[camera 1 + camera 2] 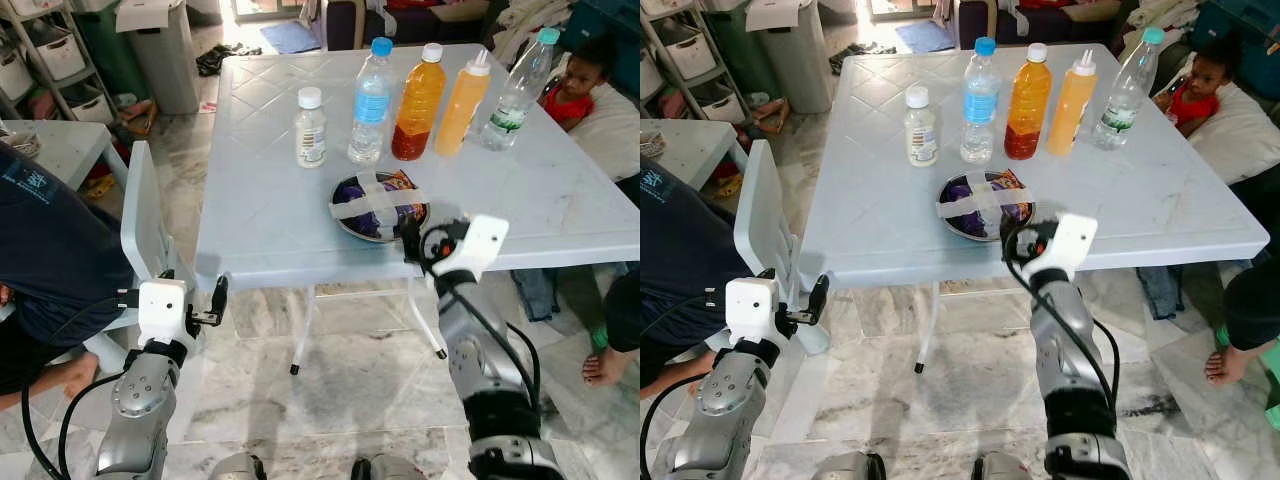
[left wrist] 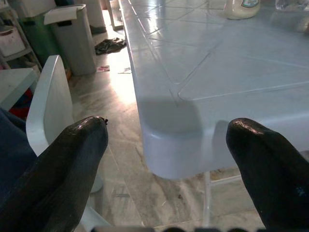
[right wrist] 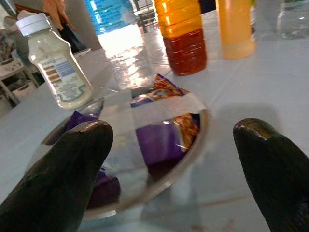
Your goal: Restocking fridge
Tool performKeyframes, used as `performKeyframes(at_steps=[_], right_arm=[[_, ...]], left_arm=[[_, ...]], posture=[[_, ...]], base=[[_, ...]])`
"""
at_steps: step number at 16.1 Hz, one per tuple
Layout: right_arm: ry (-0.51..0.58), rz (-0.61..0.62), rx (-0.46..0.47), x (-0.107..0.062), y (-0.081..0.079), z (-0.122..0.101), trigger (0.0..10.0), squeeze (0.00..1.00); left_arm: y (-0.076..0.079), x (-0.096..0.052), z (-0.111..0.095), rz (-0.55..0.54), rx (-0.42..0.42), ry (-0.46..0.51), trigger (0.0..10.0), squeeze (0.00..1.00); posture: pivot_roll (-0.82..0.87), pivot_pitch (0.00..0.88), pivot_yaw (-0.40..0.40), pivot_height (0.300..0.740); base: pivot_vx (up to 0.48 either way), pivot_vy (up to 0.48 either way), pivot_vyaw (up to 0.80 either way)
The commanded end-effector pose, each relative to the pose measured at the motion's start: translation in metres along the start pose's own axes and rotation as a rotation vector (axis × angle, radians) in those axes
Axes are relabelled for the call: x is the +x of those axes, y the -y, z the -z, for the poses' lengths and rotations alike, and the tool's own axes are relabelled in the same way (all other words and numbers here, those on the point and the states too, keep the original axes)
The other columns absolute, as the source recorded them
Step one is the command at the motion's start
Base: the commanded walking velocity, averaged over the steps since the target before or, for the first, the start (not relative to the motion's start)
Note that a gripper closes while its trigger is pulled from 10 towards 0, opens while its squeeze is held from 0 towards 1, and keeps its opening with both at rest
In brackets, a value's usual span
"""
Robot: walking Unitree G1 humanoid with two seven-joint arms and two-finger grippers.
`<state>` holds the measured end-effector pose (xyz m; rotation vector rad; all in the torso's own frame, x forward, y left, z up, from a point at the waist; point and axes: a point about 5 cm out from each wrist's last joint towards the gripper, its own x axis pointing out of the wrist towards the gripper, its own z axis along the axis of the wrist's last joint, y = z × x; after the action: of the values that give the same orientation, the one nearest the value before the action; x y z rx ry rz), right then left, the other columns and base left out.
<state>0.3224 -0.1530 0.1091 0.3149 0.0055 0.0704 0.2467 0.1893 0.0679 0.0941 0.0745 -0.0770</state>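
Bottles stand in a row across the far half of the pale surface point(image 1: 560, 200): from the left, a small white bottle point(image 1: 311, 127) with a white cap, a clear water bottle point(image 1: 371, 101) with a blue cap, an amber bottle point(image 1: 418, 102) darker at its base, an orange squeeze bottle point(image 1: 463, 103), and a clear bottle point(image 1: 517, 91) with a teal cap at the far right.

Nearer, close to the front edge, sits a metal bowl point(image 1: 378, 206) holding purple packets under clear film, crossed with two strips of pale tape.

Right tool point(image 1: 418, 240) is raised at the near rim of the bowl, fingers spread wide, one finger point(image 3: 58, 179) over the bowl's near rim and the other point(image 3: 277, 169) over bare surface to its right. It holds nothing.

Left tool point(image 1: 214, 306) is held beside the near left corner of the surface, about level with its top; fingers point(image 2: 63, 169) wide apart, nothing between them.

White plastic chair point(image 1: 145, 235) stands just left of that corner. A person in dark blue sits at the left edge point(image 1: 45, 250). A child in red point(image 1: 575, 90) sits beyond the far right corner. Grey bin point(image 1: 160, 50) at far left, on marble floor point(image 1: 330, 400).
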Motion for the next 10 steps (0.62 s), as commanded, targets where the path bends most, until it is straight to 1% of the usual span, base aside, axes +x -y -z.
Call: performKeyframes(at_steps=[1,3,4,6,8,10], right_arm=[[-0.041,-0.010,0.036,0.001,-0.002,0.007,10.0,0.00],[-0.071,-0.035,0.077,0.000,-0.010,0.013,10.0,0.00],[-0.087,-0.023,0.126,-0.001,-0.012,0.017,10.0,0.00],[-0.101,-0.029,0.161,-0.003,-0.015,0.020,10.0,0.00],[-0.117,-0.036,0.217,-0.003,-0.020,0.022,10.0,0.00],[-0.121,-0.041,0.273,-0.001,-0.023,0.018,10.0,0.00]], left_arm=[[-0.001,0.001,-0.003,0.003,0.009,0.001,10.0,0.00],[0.000,0.002,-0.003,0.009,0.011,0.004,10.0,0.00],[0.000,0.002,-0.003,0.015,0.016,0.005,10.0,0.00],[-0.002,0.004,-0.004,0.013,0.020,0.007,10.0,0.00],[-0.003,0.005,-0.005,0.013,0.021,0.009,10.0,0.00],[0.000,0.007,-0.006,0.021,0.019,0.013,10.0,0.00]], posture=[[-0.03,0.059,0.021,0.735],[-0.03,0.056,0.024,0.735],[-0.03,0.056,0.026,0.735],[-0.03,0.057,0.026,0.735],[-0.03,0.057,0.026,0.735],[-0.03,0.059,0.026,0.735]], base=[[0.000,0.000,0.00],[0.000,0.000,0.00],[0.000,0.000,0.00],[0.000,0.000,0.00],[0.000,0.000,0.00],[0.000,0.000,0.00]])
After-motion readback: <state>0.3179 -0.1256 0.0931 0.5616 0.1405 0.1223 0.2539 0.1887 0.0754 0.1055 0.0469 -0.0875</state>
